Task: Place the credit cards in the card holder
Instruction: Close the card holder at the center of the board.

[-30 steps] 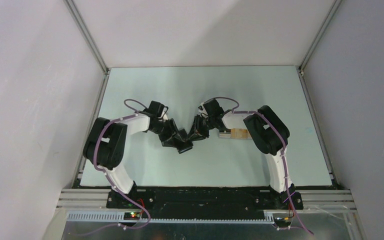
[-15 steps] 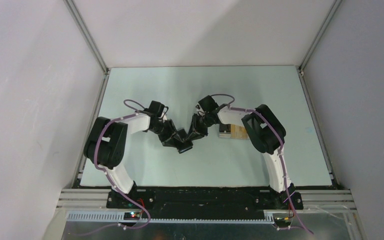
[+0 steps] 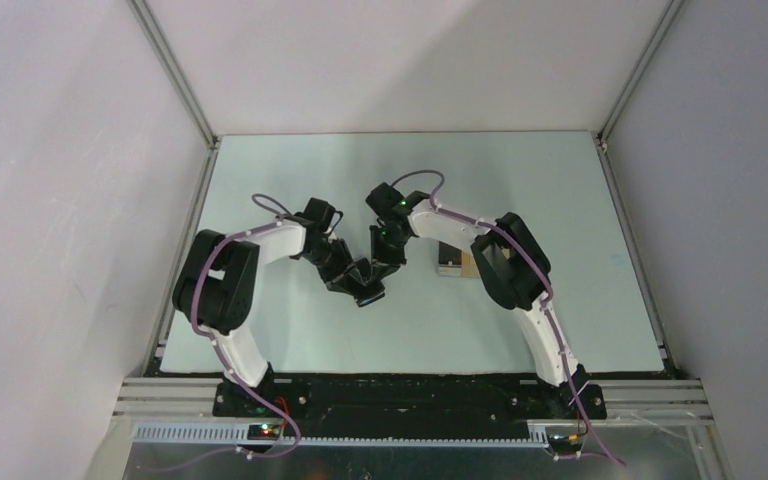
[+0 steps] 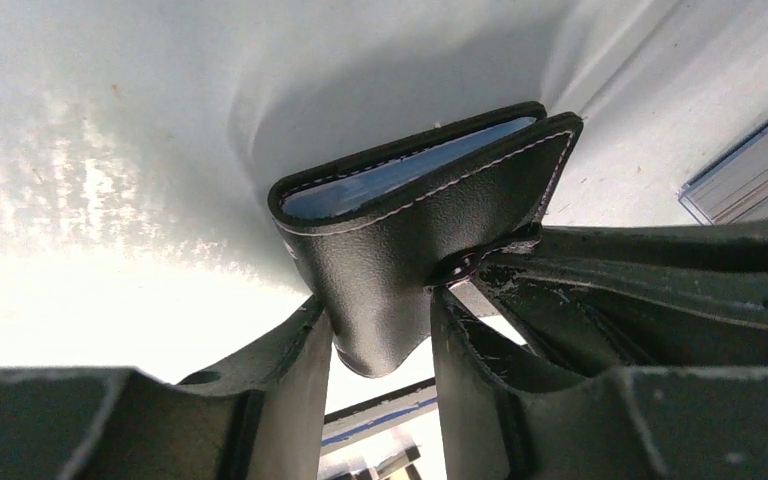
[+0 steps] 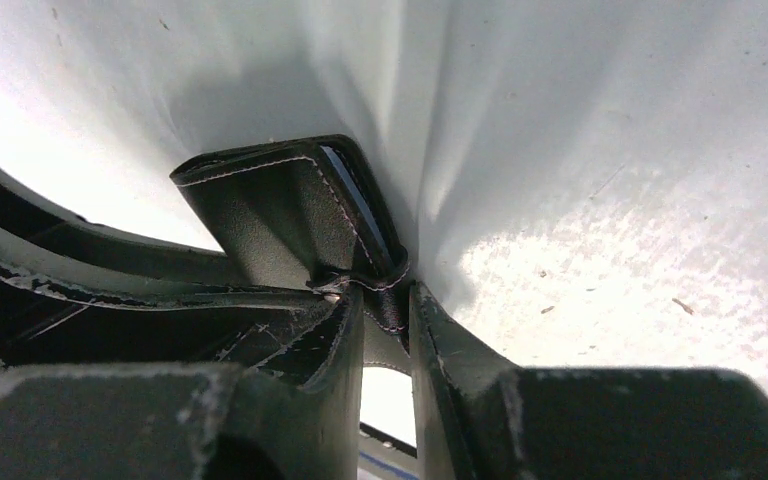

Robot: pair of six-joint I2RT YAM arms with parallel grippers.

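Observation:
The card holder [image 4: 430,225] is a black folded wallet with blue lining along its upper edge. It is held above the table between both grippers. My left gripper [image 4: 380,325] is shut on its lower corner, a finger pressing on each side. My right gripper [image 5: 386,305] is shut on a stitched edge of the card holder [image 5: 280,215], beside the small stud. In the top view the left gripper [image 3: 358,284] and right gripper [image 3: 387,254] meet at mid-table. The credit cards [image 3: 456,263] lie in a small orange-yellow stack just right of them, partly hidden by the right arm.
The pale green table [image 3: 520,190] is closed in by white walls at the back and both sides, with metal rails [image 3: 175,80] in the corners. The arm bases stand on a black plate [image 3: 410,398] at the near edge.
The right wrist and forearm have swung left and toward the back, covering more of the credit cards. The left jaws have narrowed onto the card holder. The left arm has barely moved.

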